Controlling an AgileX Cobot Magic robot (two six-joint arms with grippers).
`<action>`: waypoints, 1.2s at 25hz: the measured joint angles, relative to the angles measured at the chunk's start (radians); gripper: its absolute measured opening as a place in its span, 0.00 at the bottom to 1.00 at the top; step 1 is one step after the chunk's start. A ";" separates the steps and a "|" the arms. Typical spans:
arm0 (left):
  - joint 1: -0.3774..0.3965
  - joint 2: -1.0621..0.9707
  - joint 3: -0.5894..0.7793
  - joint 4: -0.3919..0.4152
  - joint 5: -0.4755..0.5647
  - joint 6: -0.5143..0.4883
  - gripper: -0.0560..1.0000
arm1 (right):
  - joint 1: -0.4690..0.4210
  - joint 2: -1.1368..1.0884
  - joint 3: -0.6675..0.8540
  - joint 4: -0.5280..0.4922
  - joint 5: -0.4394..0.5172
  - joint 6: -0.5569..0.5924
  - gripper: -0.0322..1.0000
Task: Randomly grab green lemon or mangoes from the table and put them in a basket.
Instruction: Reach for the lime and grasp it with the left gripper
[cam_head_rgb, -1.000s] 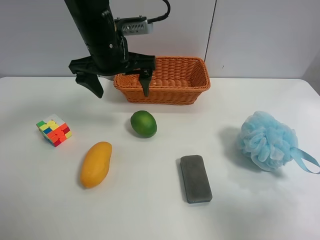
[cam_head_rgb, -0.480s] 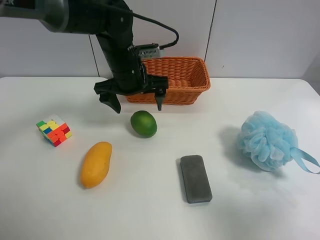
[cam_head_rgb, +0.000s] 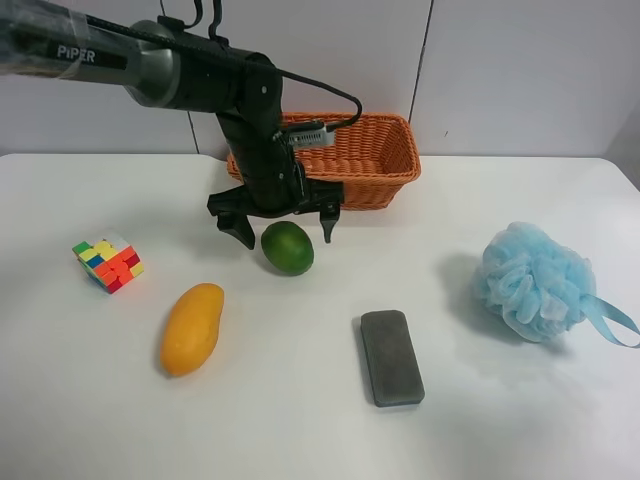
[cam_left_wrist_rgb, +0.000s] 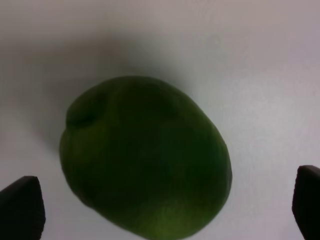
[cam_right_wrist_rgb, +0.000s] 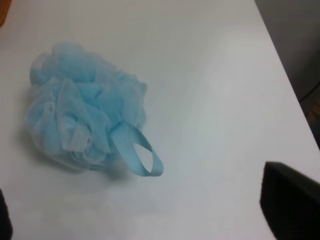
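The green lemon (cam_head_rgb: 288, 250) lies on the white table (cam_head_rgb: 300, 420), just in front of the wicker basket (cam_head_rgb: 372, 152). The left gripper (cam_head_rgb: 286, 230) is open and low over the lemon, one fingertip on each side of it, not closed on it. In the left wrist view the lemon (cam_left_wrist_rgb: 145, 155) fills the middle, between the spread fingertips (cam_left_wrist_rgb: 20, 207) of the left gripper (cam_left_wrist_rgb: 162, 205). The yellow-orange mango (cam_head_rgb: 192, 328) lies at the exterior high view's front left. The right gripper (cam_right_wrist_rgb: 150, 210) is open and empty over bare table; its arm is out of the exterior high view.
A colourful cube (cam_head_rgb: 108, 260) sits left of the mango. A grey block (cam_head_rgb: 391, 357) lies at the front middle. A blue mesh bath puff (cam_head_rgb: 535, 282) sits at the right; it also shows in the right wrist view (cam_right_wrist_rgb: 80, 115), near the table edge.
The left arm has come down and forward from beside the basket's front left, until its open fingers straddle the green lemon. The fruits have not moved.
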 joint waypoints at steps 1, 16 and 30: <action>0.000 0.007 0.000 0.000 -0.007 0.000 0.99 | 0.000 0.000 0.000 0.000 0.000 0.000 0.99; 0.000 0.065 0.000 0.011 -0.053 -0.008 0.97 | 0.000 0.000 0.000 0.000 0.000 0.000 0.99; 0.000 0.063 0.000 0.032 -0.041 -0.008 0.72 | 0.000 0.000 0.000 0.000 0.000 0.000 0.99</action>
